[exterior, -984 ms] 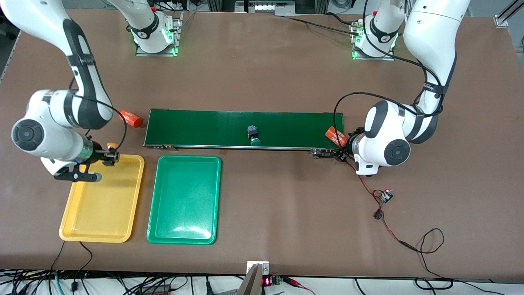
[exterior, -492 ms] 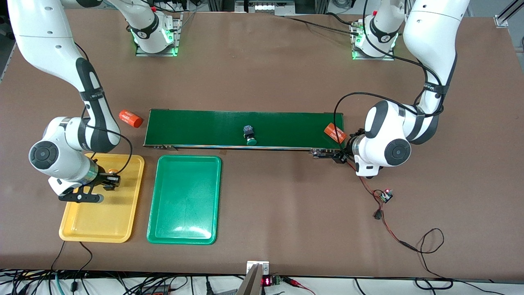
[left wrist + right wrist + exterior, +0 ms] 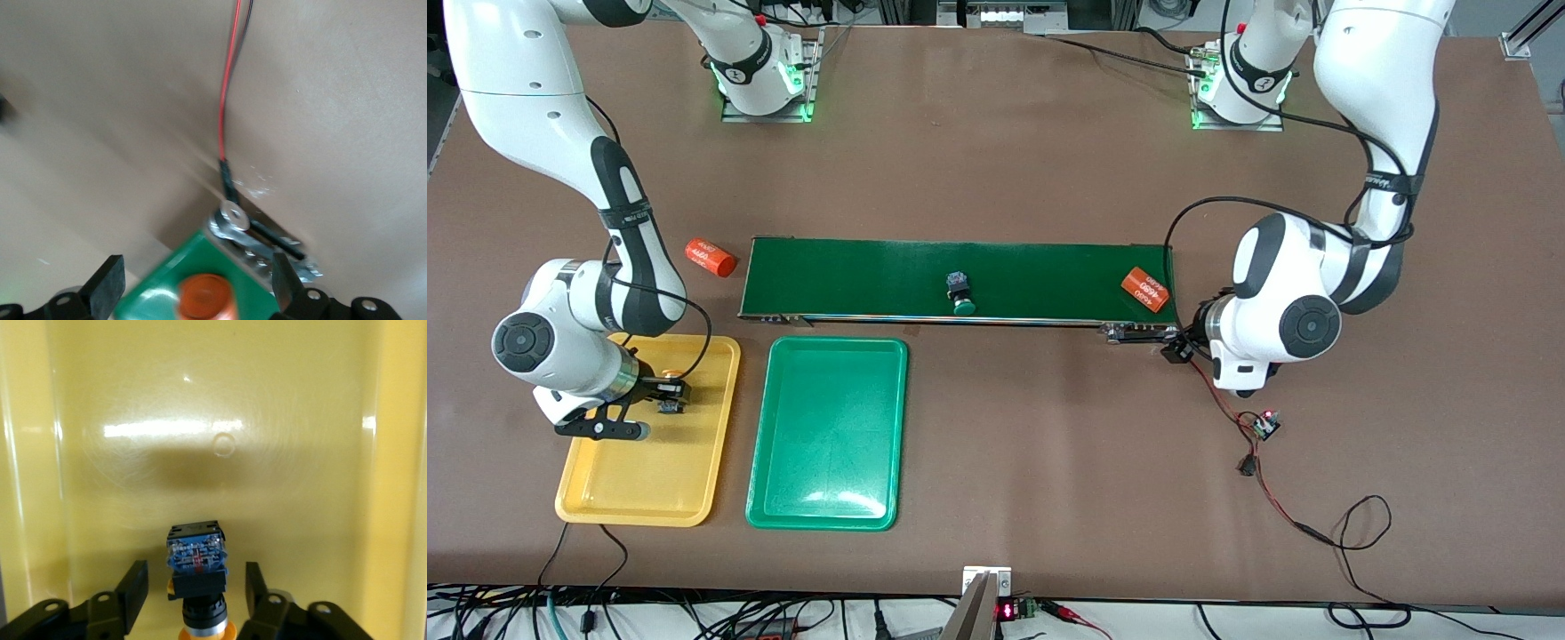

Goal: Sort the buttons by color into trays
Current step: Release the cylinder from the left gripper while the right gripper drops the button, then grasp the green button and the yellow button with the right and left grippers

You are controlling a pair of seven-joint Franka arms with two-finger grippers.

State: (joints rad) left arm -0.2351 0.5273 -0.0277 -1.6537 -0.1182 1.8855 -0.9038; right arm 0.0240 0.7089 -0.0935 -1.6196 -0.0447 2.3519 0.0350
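A wide brown table point(image 3: 996, 160) fills nearly the whole frame, its surface matte and evenly lit from above. Along the lower edge of the frame a white strip carries a tangle of black cables point(image 3: 534, 613) and a small red digit display point(image 3: 1006, 611) at bottom centre. At the top centre sits a pale metal frame point(image 3: 1003, 13) (aluminium profile, by its look). Grey floor shows at the upper right corner.
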